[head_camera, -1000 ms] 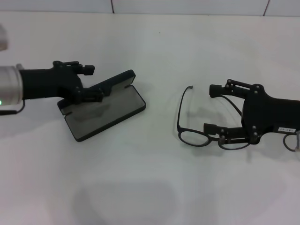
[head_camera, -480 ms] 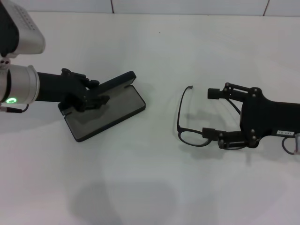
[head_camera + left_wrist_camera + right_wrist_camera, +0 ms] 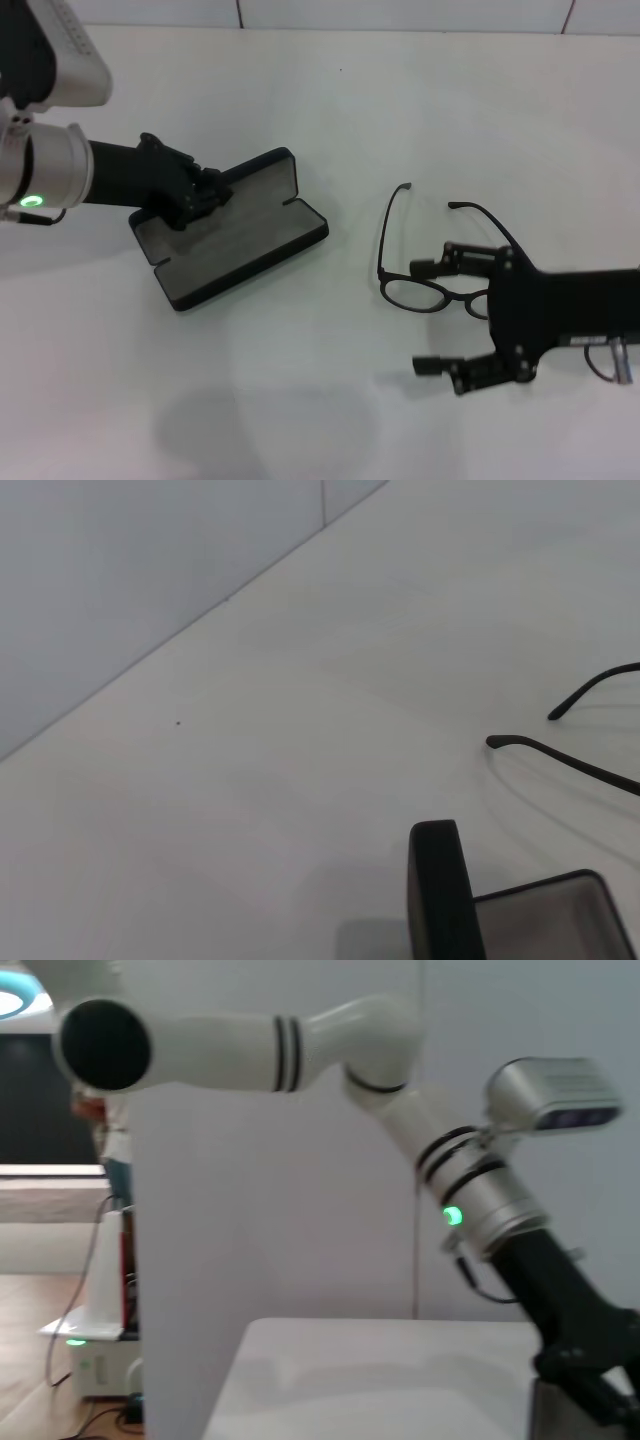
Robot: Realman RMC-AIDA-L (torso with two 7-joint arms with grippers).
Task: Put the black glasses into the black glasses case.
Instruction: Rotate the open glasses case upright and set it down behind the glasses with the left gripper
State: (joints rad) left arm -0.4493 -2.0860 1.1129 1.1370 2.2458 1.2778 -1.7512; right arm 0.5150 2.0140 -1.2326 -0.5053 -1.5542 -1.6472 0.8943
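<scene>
Two grippers work a white table [image 3: 330, 90] in the head view. At left of the frame, the left gripper [image 3: 205, 195] rests on the grey lining of the black glasses case [image 3: 235, 240], which lies open with its lid laid back, apparently pinning the case in place while the glasses are fetched; its fingers are closing and only a little apart. At lower right, the right gripper [image 3: 428, 316] hangs with its jaws spread wide and holding nothing, one finger over the near lens, the other out over bare table toward the bottom of the frame. The black glasses [image 3: 425, 285] lie well apart from the case, right of centre, lenses toward the bottom of the frame, temple arms unfolded and pointing to the top. Open table separates glasses and case, leaving a clear lane leftward. The case's raised rim faces that lane, so the frame would likely need lifting over it.
</scene>
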